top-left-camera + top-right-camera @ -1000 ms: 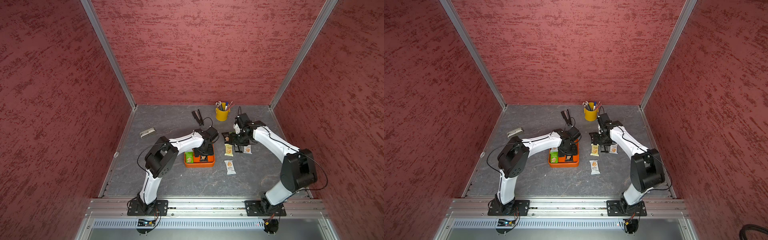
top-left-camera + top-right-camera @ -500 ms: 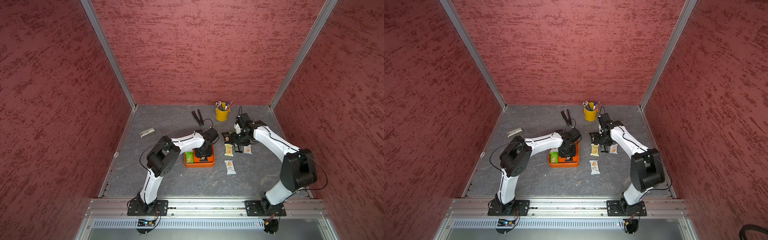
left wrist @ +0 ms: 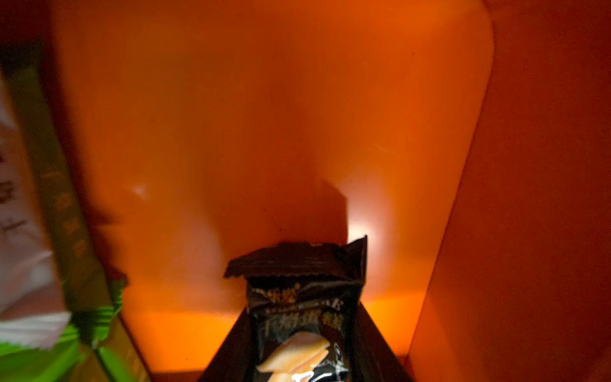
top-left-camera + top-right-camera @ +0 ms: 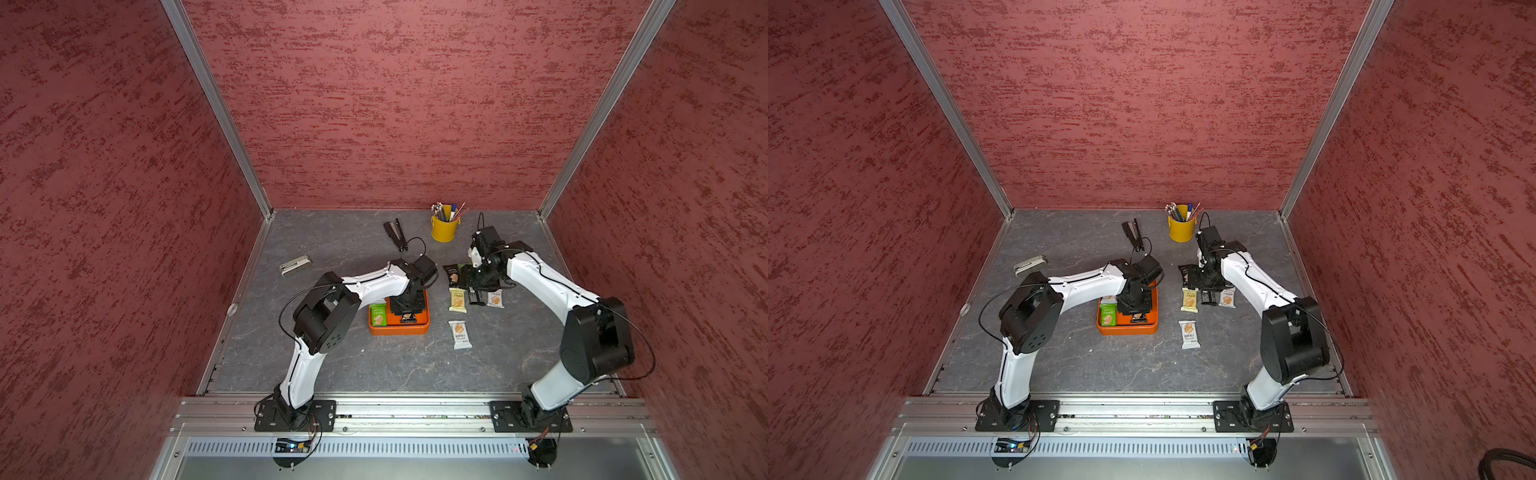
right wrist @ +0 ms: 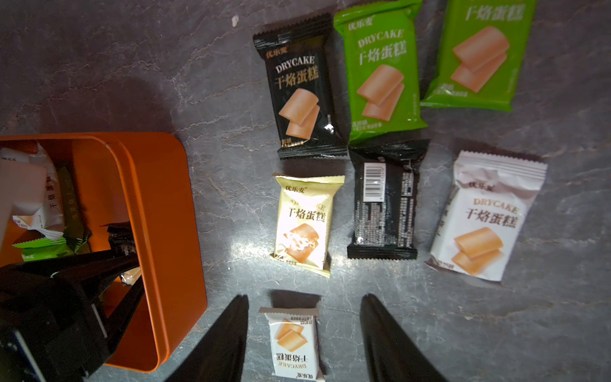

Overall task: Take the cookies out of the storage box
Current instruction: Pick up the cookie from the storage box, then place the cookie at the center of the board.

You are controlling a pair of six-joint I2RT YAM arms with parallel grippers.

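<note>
1. Clamping a black cookie (image 3: pixel 299 276), left gripper (image 3: pixel 304 314) sits inside box (image 4: pixel 399 331).
2. Green cookie (image 4: pixel 377 314) and white cookie (image 5: pixel 49 196) lie there too.
3. Right gripper (image 5: pixel 305 297), jaws apart, hangs over table cookies (image 5: pixel 304 221).
4. Bucket (image 4: pixel 444 232) holds pens (image 4: pixel 446 210).

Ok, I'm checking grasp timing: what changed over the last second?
The left end effector, down in the storage box, closed its jaws on a black packet. The right end effector stayed open above the table, and the packets laid out there did not move.

A yellow bucket (image 4: pixel 444 232) (pens and pencils inside) stands near a black stapler (image 4: pixel 395 236), a grey bar (image 4: pixel 294 265) well apart.
</note>
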